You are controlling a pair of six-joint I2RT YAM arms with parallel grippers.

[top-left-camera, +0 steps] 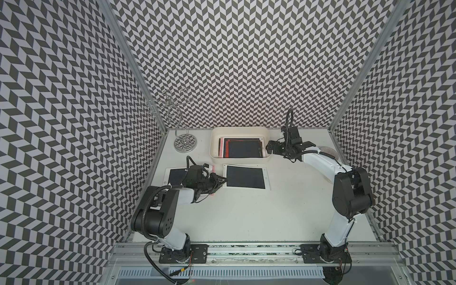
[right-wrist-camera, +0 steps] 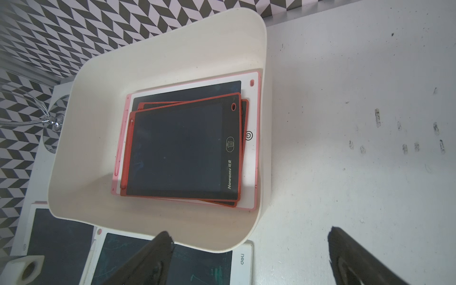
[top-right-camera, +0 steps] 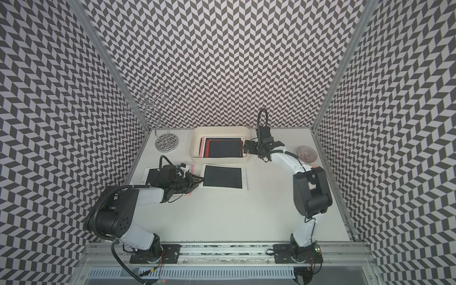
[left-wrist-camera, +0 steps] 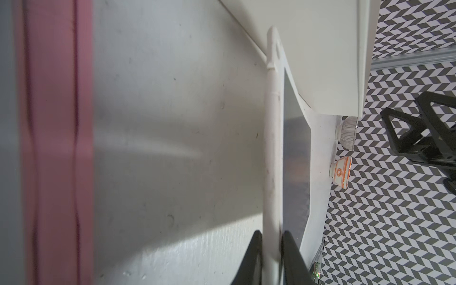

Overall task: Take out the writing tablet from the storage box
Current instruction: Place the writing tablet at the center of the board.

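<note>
left fingers [left-wrist-camera: 290, 261] straddled white tablet [top-left-camera: 244, 176] edge, grip unclear; right fingers [right-wrist-camera: 153, 259] spread wide over storage box [right-wrist-camera: 98, 123] rim.

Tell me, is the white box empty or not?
Not empty. A stack of tablets lies inside the box, a red-edged one on top, plain in the right wrist view.
</note>
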